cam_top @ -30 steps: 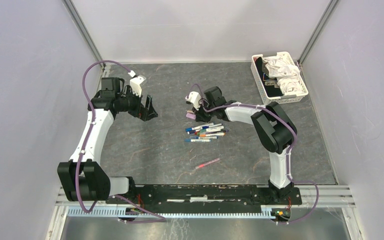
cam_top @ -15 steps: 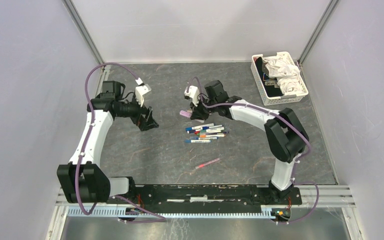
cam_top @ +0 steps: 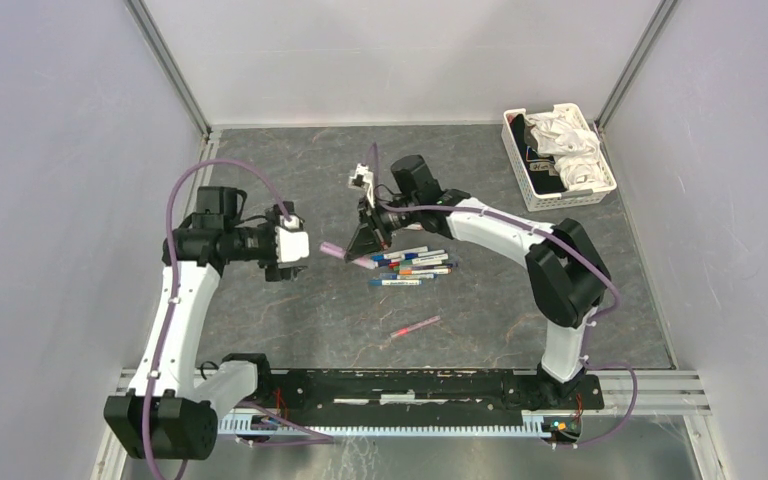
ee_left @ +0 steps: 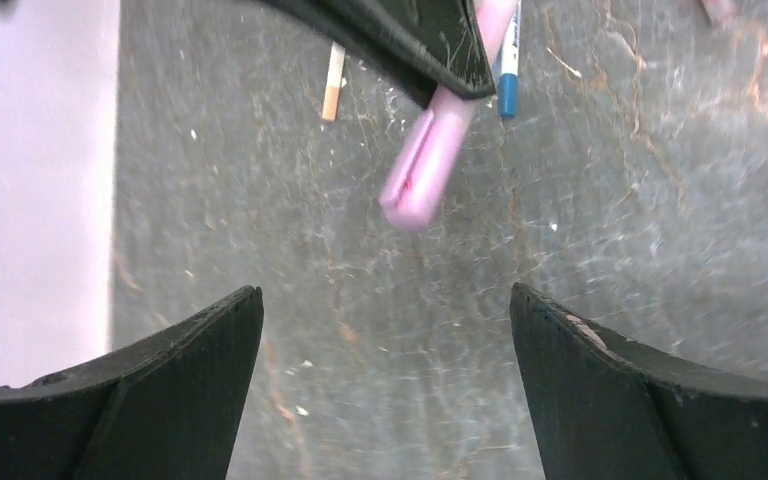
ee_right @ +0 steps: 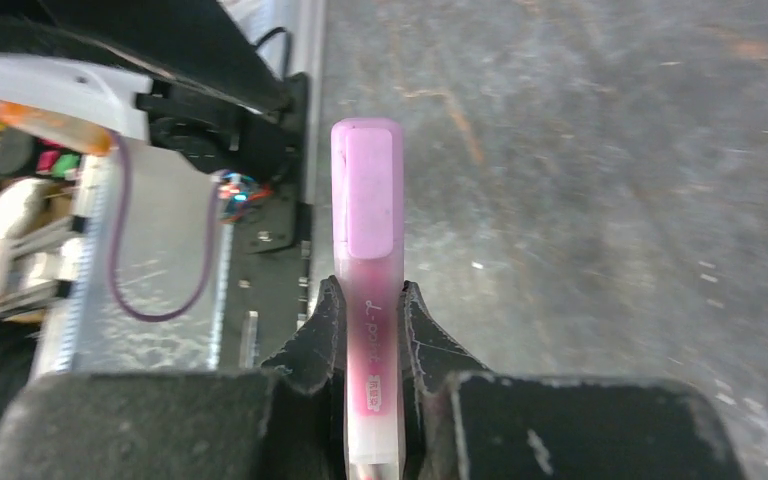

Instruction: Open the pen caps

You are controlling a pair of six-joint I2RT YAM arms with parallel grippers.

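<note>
Left of centre, the left gripper (ee_left: 385,292) hovers, jaws spread wide, facing a pink pen cap (ee_right: 365,185) in mid-air. At centre, the right gripper (ee_right: 365,300) has its jaws pinching that pink pen (ee_right: 370,370) by its barrel. The cap looks light, stiff and probably slippery; it is best squeezed across its flat sides. Just right, more pens (cam_top: 412,265) lie on the counter (cam_top: 290,320), too small to tell capped from uncapped.

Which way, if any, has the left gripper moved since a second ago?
Yes. In the top view the left gripper moved toward the near edge, now level with the loose cluster of white-barrelled pens, which stayed put; fingers open.
</note>
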